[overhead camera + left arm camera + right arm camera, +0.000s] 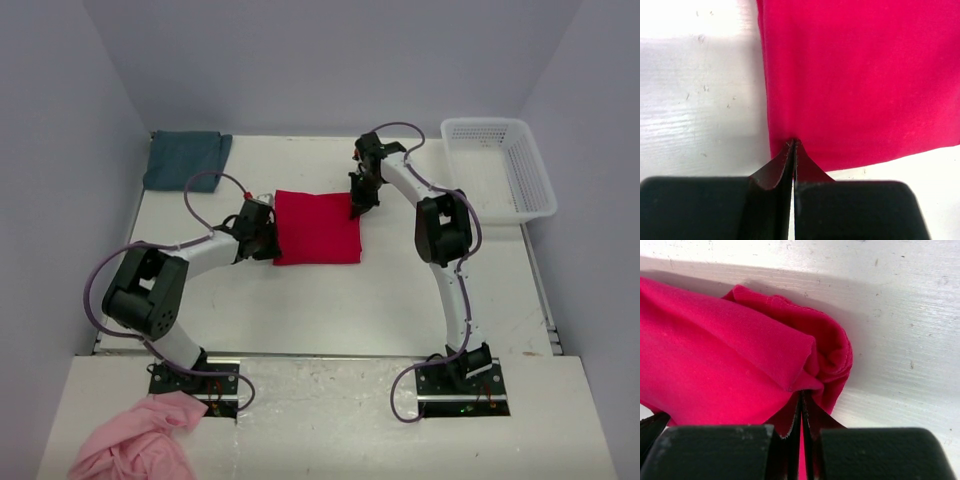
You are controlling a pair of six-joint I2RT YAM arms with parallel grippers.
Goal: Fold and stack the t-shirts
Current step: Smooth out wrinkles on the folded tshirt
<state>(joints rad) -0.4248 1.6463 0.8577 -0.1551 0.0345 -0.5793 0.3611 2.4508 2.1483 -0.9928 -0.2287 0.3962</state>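
Cloth, pink, bunched at near edge by left arm's base. Red shirt sits mid-table, folded to a rough square. It lies flat and smooth with fairly straight edges, except the far right corner, which is lifted and bunched with its hem showing.

Left arm is folded low, elbow out near-left, forearm reaching right. Left gripper is at the shirt's left edge with jaws pressed together and tips on the edge. Can't tell if any cloth is caught between them.

Right arm stretches forward from its base, elbow right of the shirt, wrist bent back to the left. Right gripper is clamped on the bunched far right corner, red fabric visible between the fingers.

Teal shirt is folded flat at the far left corner, well apart from the red one. Basket, white, at far right.
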